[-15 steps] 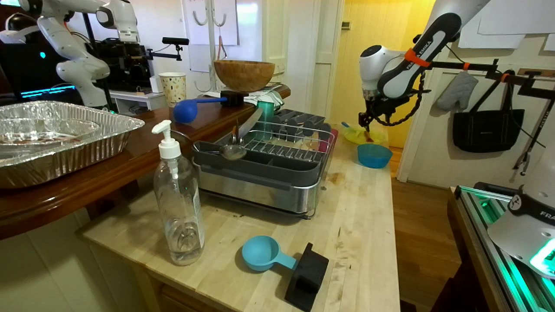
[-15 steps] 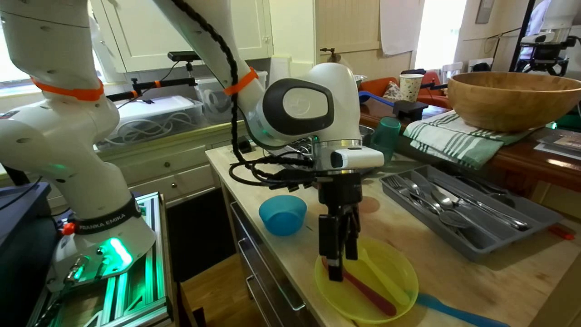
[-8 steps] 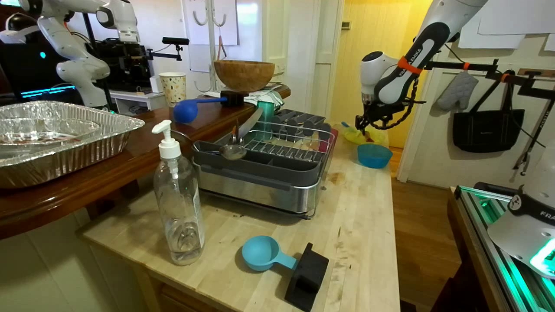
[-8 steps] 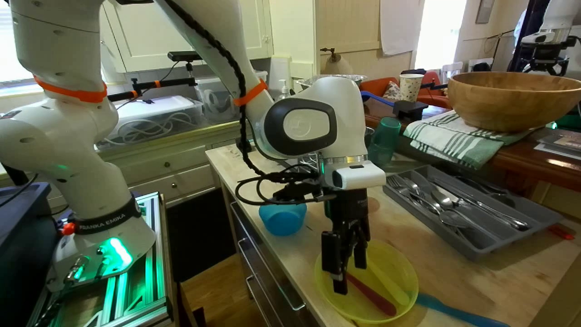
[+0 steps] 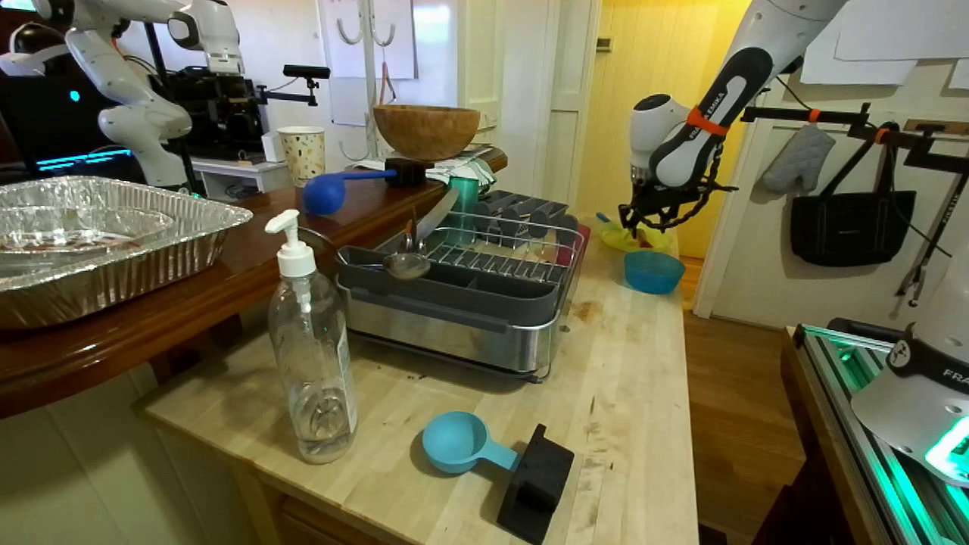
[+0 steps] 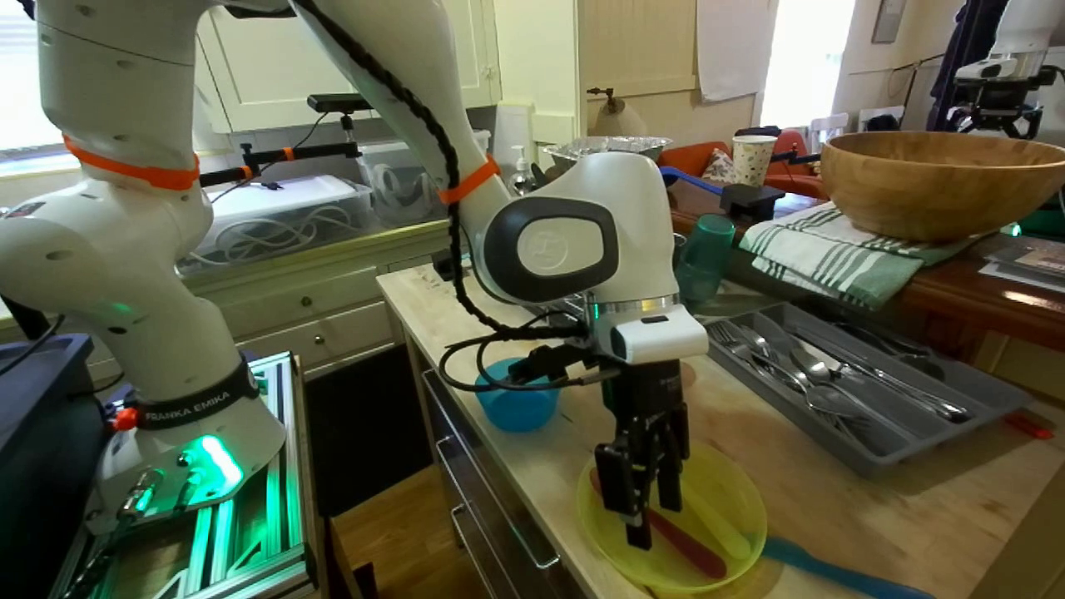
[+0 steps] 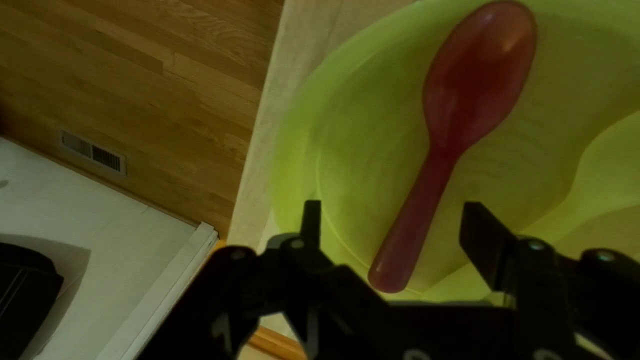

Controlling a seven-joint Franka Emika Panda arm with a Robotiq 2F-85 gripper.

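Gripper was spread, nothing held; I had it over the yellow dish. Red spoon lay in the dish, handle end between the jaws in wrist view, yellow spoon beside it. Blue bowl sat nearby on the counter.

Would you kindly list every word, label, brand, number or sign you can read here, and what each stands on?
"FRANKA EMIKA": black band on the robot's base.
"FRA": the same band, cut off in an exterior view.
"EMIKA": the robot's forearm, beside the orange strap.
Too small or blurred: letters past the strap, a faint joint emblem, the mark on the black bag, the pump bottle's label.
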